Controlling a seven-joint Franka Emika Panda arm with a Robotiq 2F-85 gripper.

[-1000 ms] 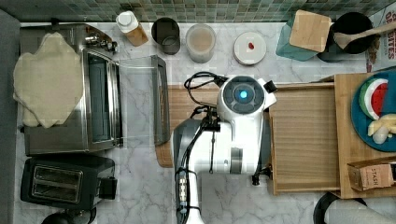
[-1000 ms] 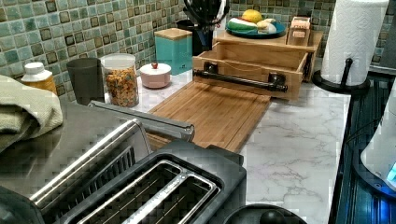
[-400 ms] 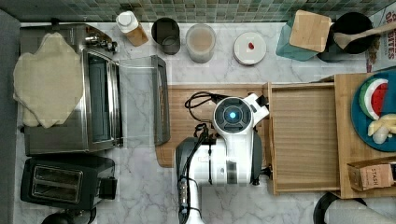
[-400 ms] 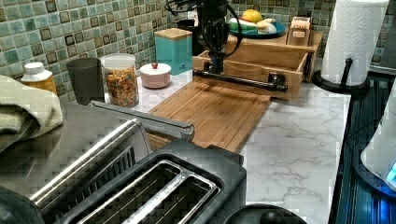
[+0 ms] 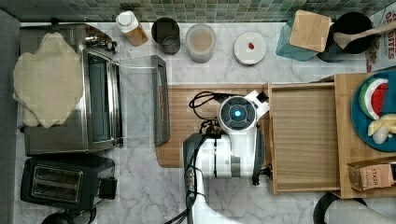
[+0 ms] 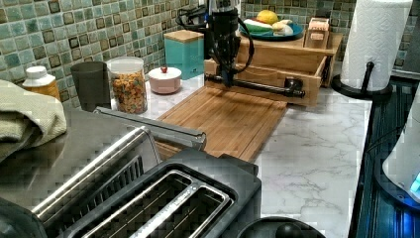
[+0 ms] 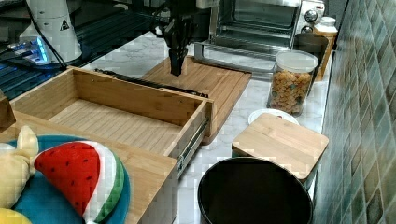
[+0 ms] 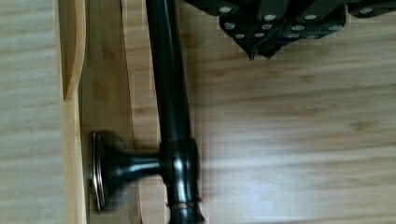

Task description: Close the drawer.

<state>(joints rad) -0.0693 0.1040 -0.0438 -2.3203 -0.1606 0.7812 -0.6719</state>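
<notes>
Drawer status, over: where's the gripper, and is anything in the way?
Gripper down beside the handle bar, cutting-board side. Drawer pulled out, nothing inside. Nothing seen blocking the push in.

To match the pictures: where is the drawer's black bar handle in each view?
Top view: handle, low centre, its end peeking beside the arm.
Left view: handle, upper centre, across the drawer front.
Right view: handle, upper left, behind the open drawer.
Wrist view: handle, close up, with one mount.
Shared landmark: the cutting board beside it.

White arm (image 5: 233, 149); black cables; blue light
</notes>
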